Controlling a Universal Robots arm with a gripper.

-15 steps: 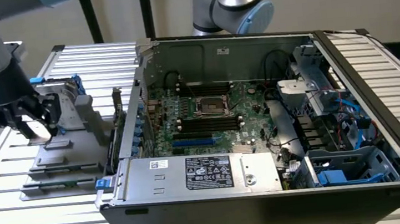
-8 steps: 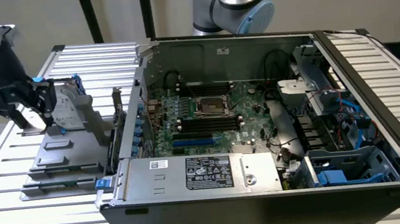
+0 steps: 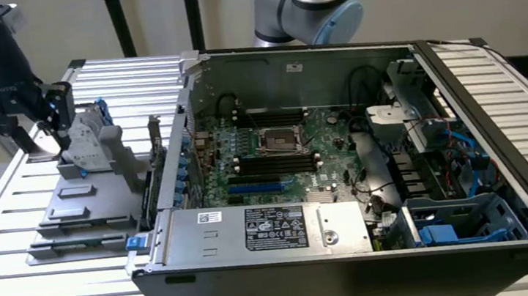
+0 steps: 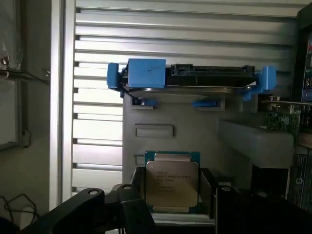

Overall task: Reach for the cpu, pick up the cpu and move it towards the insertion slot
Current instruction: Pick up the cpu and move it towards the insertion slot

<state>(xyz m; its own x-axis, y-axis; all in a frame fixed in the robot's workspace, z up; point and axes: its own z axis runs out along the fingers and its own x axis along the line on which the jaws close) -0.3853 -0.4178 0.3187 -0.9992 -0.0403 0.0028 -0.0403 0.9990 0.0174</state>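
Exterior view: high and set back, angled down over the open computer case [image 3: 284, 61] on the slatted tabletop [image 3: 1, 220]. The gray fixture [image 3: 83, 204] sits at the case's 9 o'clock.
Wrist view: close in, facing that fixture, with the cpu [image 4: 171, 183] nearest and the hard drive [image 4: 195, 80] beyond.
Shared: fixture and hard drive.

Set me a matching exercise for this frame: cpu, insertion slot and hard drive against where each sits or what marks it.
Things:
1. cpu
2. insertion slot
3. hard drive

Descriptions:
a. on the motherboard inside the computer case
b. clipped in a blue bracket
c. silver face, right in front of the end effector

Pairs: 1-c, 2-a, 3-b
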